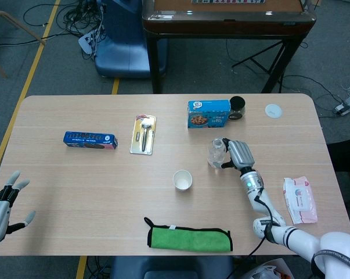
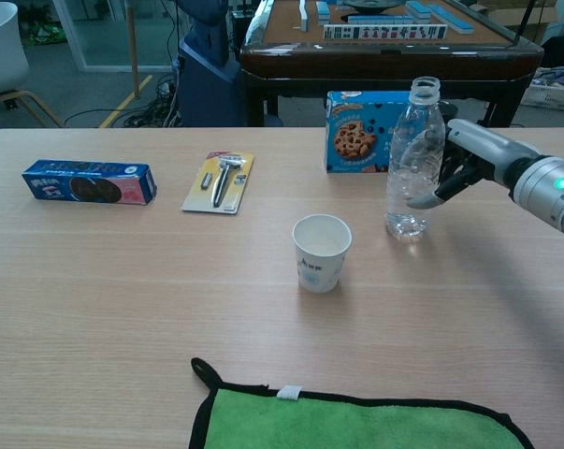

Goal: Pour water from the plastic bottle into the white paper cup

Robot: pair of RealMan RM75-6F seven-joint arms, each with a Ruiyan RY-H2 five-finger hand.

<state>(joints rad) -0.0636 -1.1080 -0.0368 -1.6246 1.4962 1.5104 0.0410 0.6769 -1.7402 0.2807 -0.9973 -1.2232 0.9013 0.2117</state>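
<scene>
The clear plastic bottle (image 2: 411,164) (image 1: 216,154) is upright with its cap off and a little water in it. My right hand (image 2: 459,161) (image 1: 237,154) grips it from the right side, just above the table. The white paper cup (image 2: 321,253) (image 1: 182,180) stands upright on the table, left of the bottle and nearer to me. My left hand (image 1: 2,206) hovers at the table's near left corner, fingers spread and holding nothing; the chest view does not show it.
A blue cookie box (image 2: 368,129) and a dark jar (image 1: 237,107) stand behind the bottle. A blue biscuit pack (image 2: 90,181) and a carded razor (image 2: 221,181) lie to the left. A green cloth (image 2: 356,421) lies at the near edge, a wipes pack (image 1: 299,199) at the right.
</scene>
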